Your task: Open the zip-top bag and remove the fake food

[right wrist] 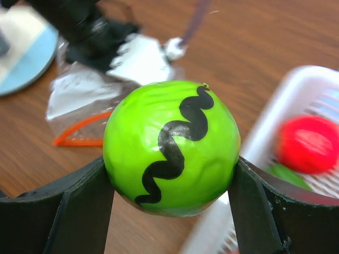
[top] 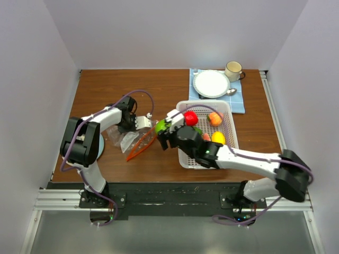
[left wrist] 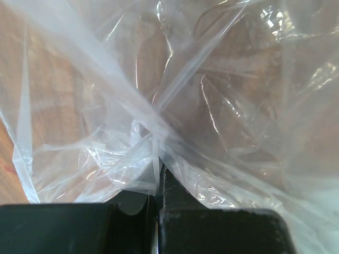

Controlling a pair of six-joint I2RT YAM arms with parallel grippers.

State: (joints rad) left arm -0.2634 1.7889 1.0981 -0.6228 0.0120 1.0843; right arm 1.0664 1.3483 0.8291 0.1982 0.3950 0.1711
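Observation:
The clear zip-top bag point(top: 130, 142) lies crumpled on the table left of centre, its red-orange zip strip point(top: 142, 146) open toward the basket. My left gripper point(top: 139, 123) is shut on a fold of the bag's plastic point(left wrist: 153, 143), which fills the left wrist view. My right gripper point(top: 160, 128) is shut on a green watermelon piece point(right wrist: 170, 147) with a black wavy stripe, held above the table between the bag point(right wrist: 87, 100) and the basket's left edge. Red point(top: 190, 118), orange point(top: 215, 119) and yellow point(top: 217, 138) fake food pieces lie in the basket.
A white perforated basket point(top: 231, 123) stands right of centre. Behind it a blue cloth point(top: 239, 100) carries a white plate point(top: 211, 83), a spoon and a mug point(top: 233, 70). A round light-blue disc point(right wrist: 26, 58) lies near the left arm's base.

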